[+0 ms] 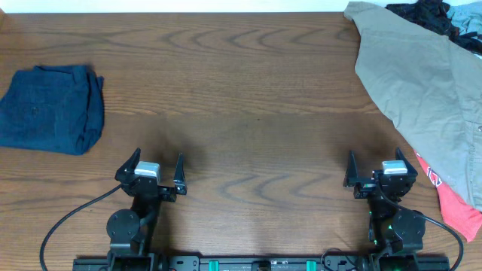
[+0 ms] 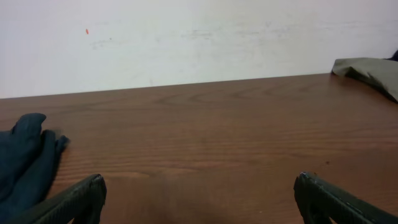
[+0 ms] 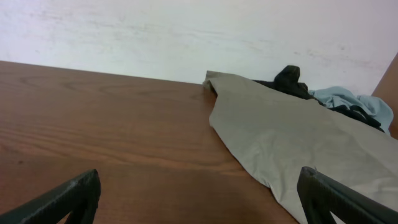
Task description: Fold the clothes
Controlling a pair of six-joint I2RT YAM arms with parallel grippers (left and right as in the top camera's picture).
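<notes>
The khaki-tan trousers (image 1: pixel 422 83) lie spread along the table's right side, from the far right corner toward the front. They show in the right wrist view (image 3: pixel 292 137) and as a far corner in the left wrist view (image 2: pixel 367 70). My left gripper (image 1: pixel 156 167) is open and empty near the front edge at left. My right gripper (image 1: pixel 378 167) is open and empty near the front at right, just left of the trousers' lower edge. Waistband and pocket are not visible.
Folded dark blue jeans (image 1: pixel 51 108) lie at the left, also in the left wrist view (image 2: pixel 25 155). A black garment (image 1: pixel 422 15) and a pale blue one (image 3: pixel 345 99) are piled at the far right corner. A red-orange cloth (image 1: pixel 452 203) pokes out under the trousers.
</notes>
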